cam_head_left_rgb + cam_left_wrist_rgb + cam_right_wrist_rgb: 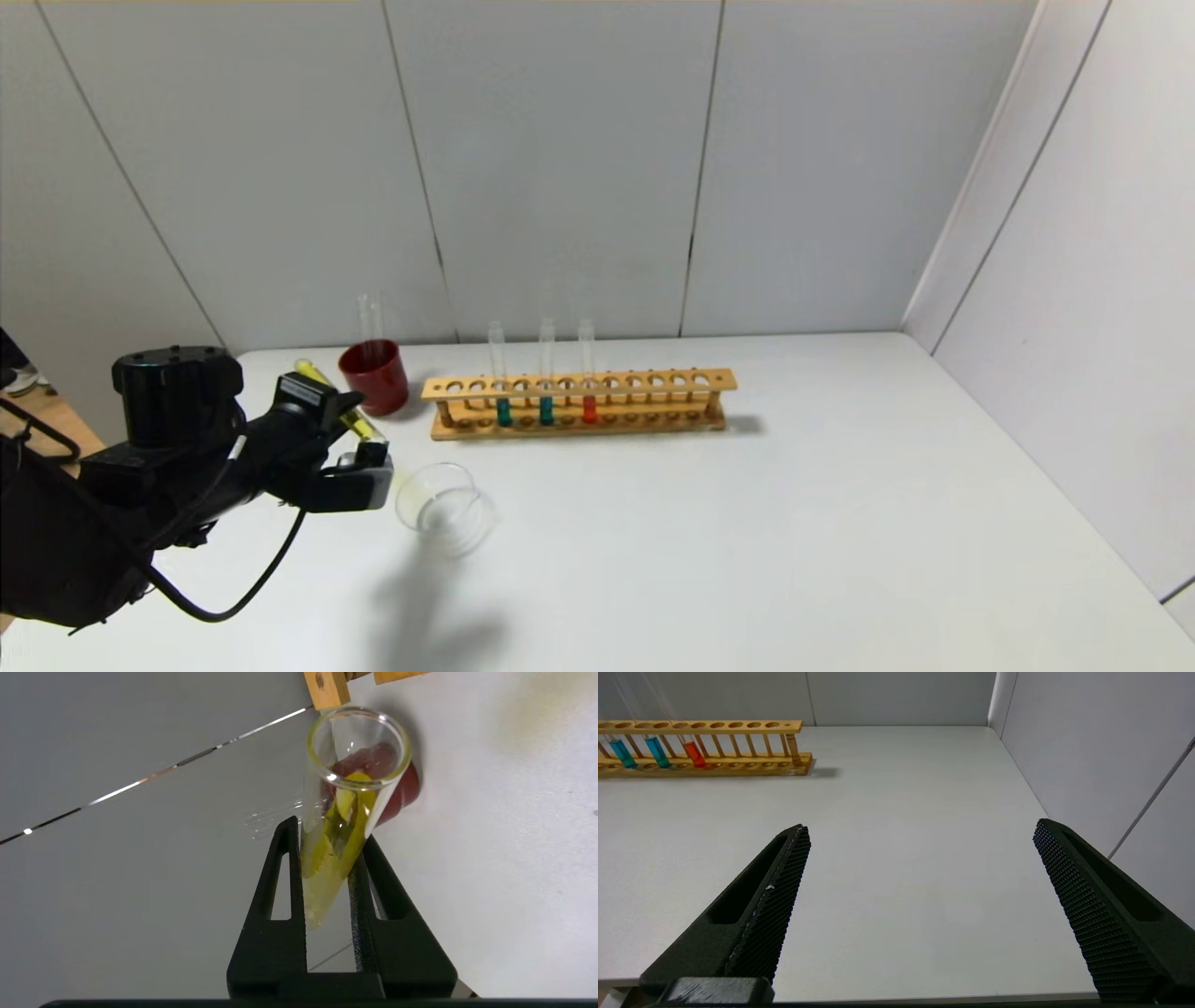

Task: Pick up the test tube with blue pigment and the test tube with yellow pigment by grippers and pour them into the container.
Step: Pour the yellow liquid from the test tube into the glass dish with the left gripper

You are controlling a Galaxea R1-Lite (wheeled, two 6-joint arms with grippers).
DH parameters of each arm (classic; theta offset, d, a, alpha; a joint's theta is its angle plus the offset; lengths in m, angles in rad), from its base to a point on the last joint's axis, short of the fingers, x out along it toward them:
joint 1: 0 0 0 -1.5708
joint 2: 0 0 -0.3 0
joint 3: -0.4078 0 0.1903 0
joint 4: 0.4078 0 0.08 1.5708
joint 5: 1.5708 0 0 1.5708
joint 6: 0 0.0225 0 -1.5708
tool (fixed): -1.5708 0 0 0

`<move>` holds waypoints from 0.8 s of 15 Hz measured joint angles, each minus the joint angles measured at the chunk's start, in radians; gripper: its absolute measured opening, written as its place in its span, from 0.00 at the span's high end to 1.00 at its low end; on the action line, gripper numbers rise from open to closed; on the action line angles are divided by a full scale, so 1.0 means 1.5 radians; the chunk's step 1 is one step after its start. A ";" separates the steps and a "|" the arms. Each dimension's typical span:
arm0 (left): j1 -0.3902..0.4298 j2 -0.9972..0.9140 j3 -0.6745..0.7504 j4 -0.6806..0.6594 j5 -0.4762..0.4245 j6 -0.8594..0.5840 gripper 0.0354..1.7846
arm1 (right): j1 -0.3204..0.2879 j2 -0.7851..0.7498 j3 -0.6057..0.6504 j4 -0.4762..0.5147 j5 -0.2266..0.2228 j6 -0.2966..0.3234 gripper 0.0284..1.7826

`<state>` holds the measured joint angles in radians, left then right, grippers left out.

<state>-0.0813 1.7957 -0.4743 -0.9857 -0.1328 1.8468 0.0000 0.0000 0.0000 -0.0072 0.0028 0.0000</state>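
My left gripper (347, 422) is shut on the test tube with yellow pigment (338, 403), held tilted just left of the container (443, 509), a low clear glass dish. In the left wrist view the tube (348, 807) sits slanted between the black fingers (289, 858), yellow liquid spread along it, its open mouth past the fingertips. Two test tubes with blue pigment (504, 411) (546, 409) stand upright in the wooden rack (653, 381). My right gripper (920, 828) hangs open over bare table, far from the rack, and is out of the head view.
A dark red cup (375, 378) with two empty clear tubes (371, 317) stands behind my left gripper. An orange-red tube (589, 409) stands in the rack beside the blue ones. Grey walls close the table at the back and right.
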 joint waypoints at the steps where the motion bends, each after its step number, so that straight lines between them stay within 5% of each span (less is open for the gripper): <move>1: 0.000 0.003 -0.002 0.000 0.000 0.002 0.84 | 0.000 0.000 0.000 0.000 0.000 0.000 0.02; 12: 0.000 0.031 -0.031 0.000 0.003 0.036 0.84 | 0.000 0.000 0.000 0.000 0.000 0.000 0.02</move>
<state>-0.0813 1.8430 -0.5204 -0.9862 -0.1289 1.9013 0.0000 0.0000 0.0000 -0.0072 0.0028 0.0000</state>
